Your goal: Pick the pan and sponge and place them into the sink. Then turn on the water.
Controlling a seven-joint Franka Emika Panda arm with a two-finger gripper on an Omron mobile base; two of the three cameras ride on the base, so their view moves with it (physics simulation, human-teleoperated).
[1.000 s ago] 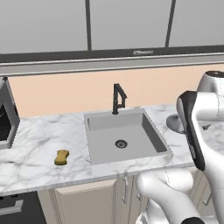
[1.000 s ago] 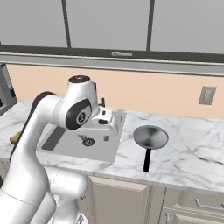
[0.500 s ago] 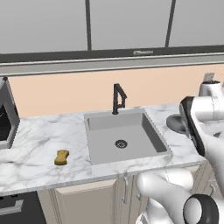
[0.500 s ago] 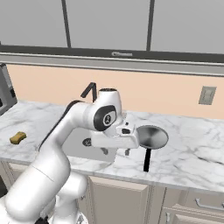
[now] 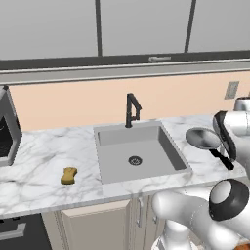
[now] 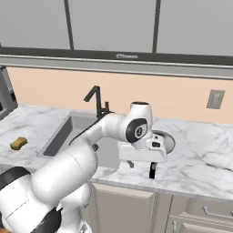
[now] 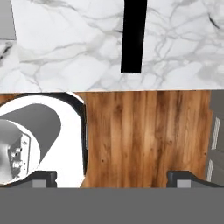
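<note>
The silver-grey pan (image 5: pixel 202 138) lies on the marble counter right of the sink (image 5: pixel 168 146), its black handle (image 5: pixel 220 159) pointing at the counter's front edge. My gripper (image 6: pixel 142 164) hangs open over the handle end (image 6: pixel 152 171), and the hand hides part of the pan (image 6: pixel 167 139). Looking down from the hand, the black handle (image 7: pixel 133 35) lies ahead of the gripper (image 7: pixel 113 178), whose tips stand wide apart over the counter edge with nothing between them. The yellow sponge (image 5: pixel 69 176) rests on the counter left of the sink. No water runs from the black faucet (image 5: pixel 132 110).
A dark appliance (image 5: pixel 7 132) stands at the counter's far left. A wall outlet (image 6: pixel 215 98) sits on the backsplash at right. Beyond the counter's front edge lie wooden floor (image 7: pixel 144 135) and grey cabinet fronts (image 7: pixel 216 131). Upper cabinets hang overhead.
The arm has swung right, from above the sink to above the pan's handle near the counter's front edge. The gripper stayed open; pan and sponge have not moved.
</note>
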